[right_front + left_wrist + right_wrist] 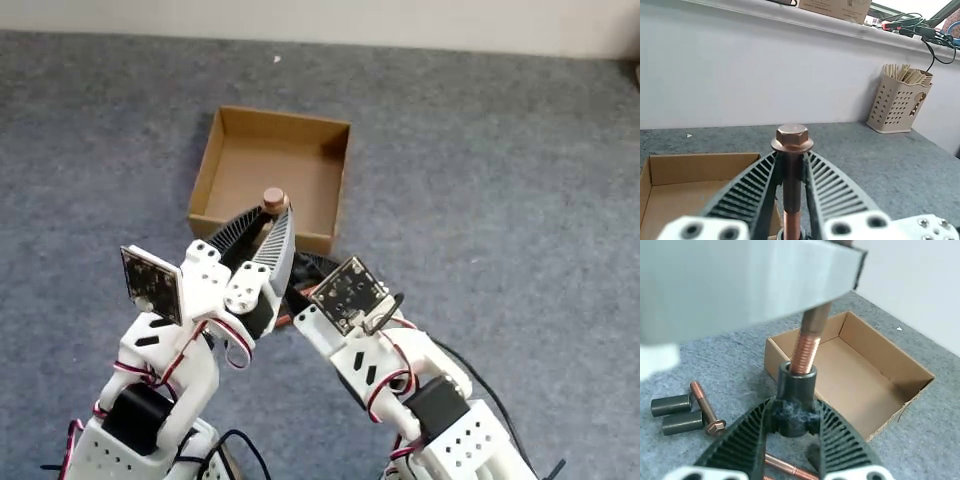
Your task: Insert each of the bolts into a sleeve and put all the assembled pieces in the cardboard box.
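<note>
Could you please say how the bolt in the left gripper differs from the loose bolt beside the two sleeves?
The held bolt stands roughly upright in the left gripper; the loose bolt lies on the table. The held bolt's threaded end sits in the sleeve in the right gripper; the loose bolt is bare. Both are copper-coloured, hex-headed.

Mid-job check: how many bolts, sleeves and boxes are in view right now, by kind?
Bolts: 4 (held bolt, three loose)
Sleeves: 4 (held sleeve, three loose)
Cardboard box: 1
Total: 9
</note>
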Robot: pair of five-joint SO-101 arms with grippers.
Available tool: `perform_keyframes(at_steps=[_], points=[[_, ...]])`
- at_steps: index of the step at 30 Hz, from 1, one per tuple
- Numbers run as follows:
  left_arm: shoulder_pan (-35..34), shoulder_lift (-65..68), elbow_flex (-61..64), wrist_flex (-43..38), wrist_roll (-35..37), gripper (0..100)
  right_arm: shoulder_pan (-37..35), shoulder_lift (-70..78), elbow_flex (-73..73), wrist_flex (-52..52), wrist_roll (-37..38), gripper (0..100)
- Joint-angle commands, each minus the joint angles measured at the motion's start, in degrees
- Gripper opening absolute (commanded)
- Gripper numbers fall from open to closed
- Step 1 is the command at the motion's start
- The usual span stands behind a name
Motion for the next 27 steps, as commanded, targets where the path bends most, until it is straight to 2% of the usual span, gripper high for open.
perform_keyframes(at_steps=[1,9,14,21,27], points=[[0.92,-0.66,0.57,-0.09,-0.35,0,2.95,-1.19,-0.84,-2.42,0.44,0.4],[2.95,-0.66,1.8,-0.35,-0.44,1,3.47,-1.19,-0.92,-2.51,0.35,0.4],[2.86,-0.66,1.8,0.18,-0.53,12,3.47,-1.19,-0.75,-2.51,0.35,0.4],[3.3,-0.66,-0.92,7.74,-6.77,14,6.2,-1.19,-0.92,-2.51,-4.48,0.4],[2.95,-0.57,-1.01,9.14,-7.03,18,7.25,-1.19,-0.75,-2.51,-5.54,0.4]])
